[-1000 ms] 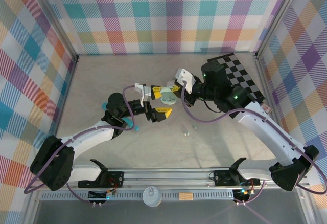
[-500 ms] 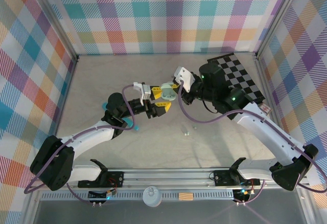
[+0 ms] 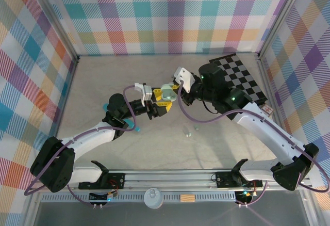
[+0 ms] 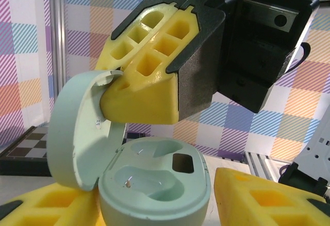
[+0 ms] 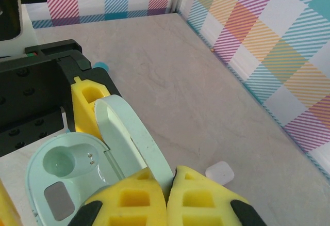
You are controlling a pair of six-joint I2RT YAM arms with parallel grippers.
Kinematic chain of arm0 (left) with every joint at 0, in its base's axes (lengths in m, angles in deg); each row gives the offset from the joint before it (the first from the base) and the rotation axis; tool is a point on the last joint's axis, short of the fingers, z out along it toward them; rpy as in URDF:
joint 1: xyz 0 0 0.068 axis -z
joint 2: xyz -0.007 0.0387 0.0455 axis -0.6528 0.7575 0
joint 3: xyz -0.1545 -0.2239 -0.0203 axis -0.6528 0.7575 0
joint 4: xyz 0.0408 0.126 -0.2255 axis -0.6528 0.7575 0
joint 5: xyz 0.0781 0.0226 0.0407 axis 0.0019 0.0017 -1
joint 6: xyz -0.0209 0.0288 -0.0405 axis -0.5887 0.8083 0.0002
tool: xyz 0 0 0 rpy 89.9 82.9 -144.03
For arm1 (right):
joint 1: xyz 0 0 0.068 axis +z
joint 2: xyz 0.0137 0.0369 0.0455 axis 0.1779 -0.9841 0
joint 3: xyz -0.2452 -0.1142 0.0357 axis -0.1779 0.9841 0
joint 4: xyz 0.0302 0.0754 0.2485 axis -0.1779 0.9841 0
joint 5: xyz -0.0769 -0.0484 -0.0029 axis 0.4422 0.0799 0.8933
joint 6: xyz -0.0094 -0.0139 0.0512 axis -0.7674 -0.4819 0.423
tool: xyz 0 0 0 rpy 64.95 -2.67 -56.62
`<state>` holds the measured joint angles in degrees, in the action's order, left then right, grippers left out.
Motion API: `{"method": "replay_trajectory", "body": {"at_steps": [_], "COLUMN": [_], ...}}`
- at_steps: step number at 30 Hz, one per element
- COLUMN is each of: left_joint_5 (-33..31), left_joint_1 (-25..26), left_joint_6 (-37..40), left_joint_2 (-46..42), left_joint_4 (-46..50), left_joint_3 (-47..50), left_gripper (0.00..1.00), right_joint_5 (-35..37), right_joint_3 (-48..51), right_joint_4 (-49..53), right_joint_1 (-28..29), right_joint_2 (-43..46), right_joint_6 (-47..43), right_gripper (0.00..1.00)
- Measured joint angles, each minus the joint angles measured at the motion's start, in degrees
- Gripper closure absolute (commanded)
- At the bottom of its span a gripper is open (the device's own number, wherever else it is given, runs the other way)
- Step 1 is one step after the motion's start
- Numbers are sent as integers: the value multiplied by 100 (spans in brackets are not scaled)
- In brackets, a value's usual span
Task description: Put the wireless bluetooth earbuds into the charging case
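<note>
The pale mint charging case (image 4: 154, 184) hangs above the table with its lid (image 4: 77, 133) swung open and both wells bare. My left gripper (image 4: 154, 208) has its yellow fingers (image 4: 268, 200) closed in on the sides of the case's base. My right gripper (image 5: 169, 197) is shut on the edge of the lid (image 5: 129, 133), above the case (image 5: 62, 174). From above, the two grippers (image 3: 157, 103) (image 3: 178, 89) meet at the case (image 3: 167, 92) mid-table. Two tiny pale earbuds (image 3: 184, 131) (image 3: 196, 128) lie on the table just in front of them.
A checkerboard mat (image 3: 242, 79) lies at the back right, partly under the right arm. A small white rounded piece (image 5: 219, 173) rests on the table below the right gripper. A teal item (image 3: 106, 106) sits by the left arm. Plaid walls close in three sides.
The left gripper's fingers have closed in around the case's base. The right gripper and the case have shifted slightly toward the back.
</note>
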<state>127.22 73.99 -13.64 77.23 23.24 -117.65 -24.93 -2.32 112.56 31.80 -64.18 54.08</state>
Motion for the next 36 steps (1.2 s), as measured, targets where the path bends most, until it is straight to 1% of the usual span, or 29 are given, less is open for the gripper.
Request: {"method": "replay_trajectory", "body": {"at_steps": [4, 7, 12, 15, 16, 24, 27, 32, 34, 36], "left_joint_5": [15, 37, 42, 39, 42, 48, 44, 42, 42, 39], "left_joint_1": [0, -2, -2, 0, 0, 0, 0, -4, -7, -9], "left_joint_6": [-11, -4, 0, 2, 4, 44, 85, 87, 87, 87], "left_joint_2": [0, 0, 0, 0, 0, 0, 0, 0, 0, 0], "left_joint_4": [7, 7, 7, 7, 7, 0, -4, -142, -195, -234], "left_joint_3": [0, 0, 4, 11, 11, 35, 46, 195, 221, 227], "left_gripper": [59, 62, 64, 69, 69, 69, 69, 69, 69, 69], "right_joint_5": [-39, -39, -37, -37, -37, -37, -39, -125, -195, -280], "right_joint_3": [0, 0, 0, 0, 0, 0, 2, 98, 151, 232], "right_joint_4": [-4, -13, -13, -13, -13, -46, -74, -118, -153, -238], "right_joint_1": [0, -2, 0, -2, -2, 0, 0, 0, 0, -2], "right_joint_2": [0, 0, 0, 0, 0, 11, 55, 286, 407, 557], "right_joint_6": [17, 17, 20, 20, 20, 160, 201, 238, 313, 393], "right_gripper": [100, 100, 100, 100, 100, 65, 53, 44, 37, 36]}}
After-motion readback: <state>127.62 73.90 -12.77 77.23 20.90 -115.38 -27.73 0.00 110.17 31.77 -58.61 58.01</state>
